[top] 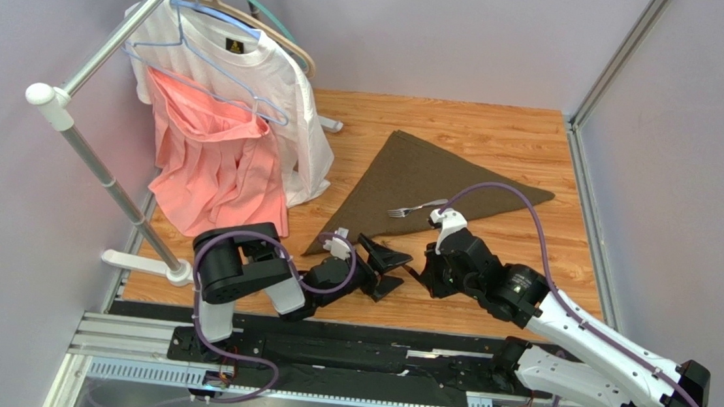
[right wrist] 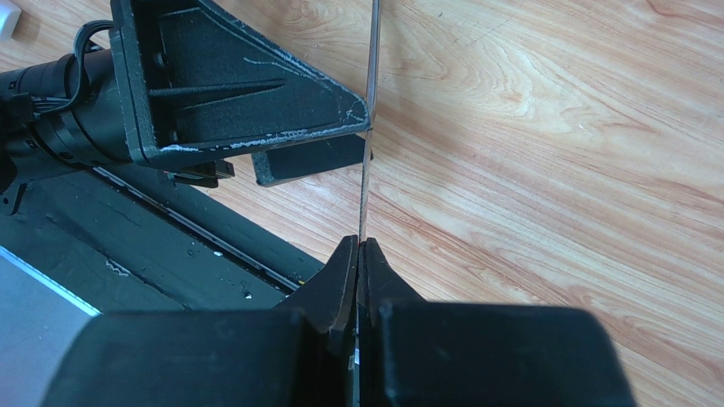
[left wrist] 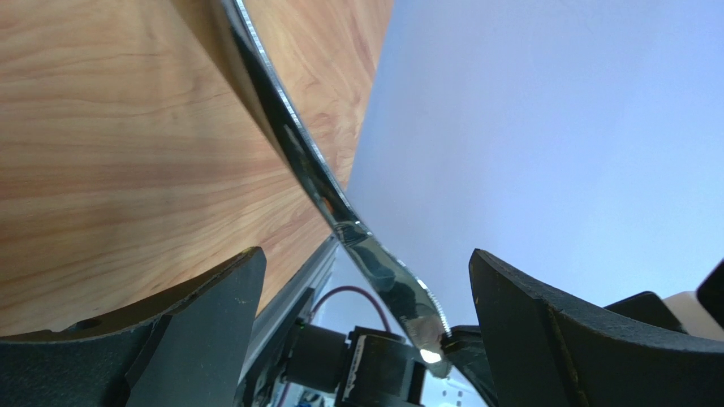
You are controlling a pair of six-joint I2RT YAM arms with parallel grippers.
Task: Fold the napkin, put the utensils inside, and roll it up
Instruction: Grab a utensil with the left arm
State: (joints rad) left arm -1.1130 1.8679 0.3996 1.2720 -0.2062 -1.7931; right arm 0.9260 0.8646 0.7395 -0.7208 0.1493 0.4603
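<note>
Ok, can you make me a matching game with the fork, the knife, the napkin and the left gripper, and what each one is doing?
Things:
1. fork
2. knife
3. napkin
4. left gripper

States:
A. folded into a triangle
B. open wide
C. pinched in the shut right gripper
D. lying on the napkin

Pairs: 1-D, 2-C, 3-A, 4-B.
</note>
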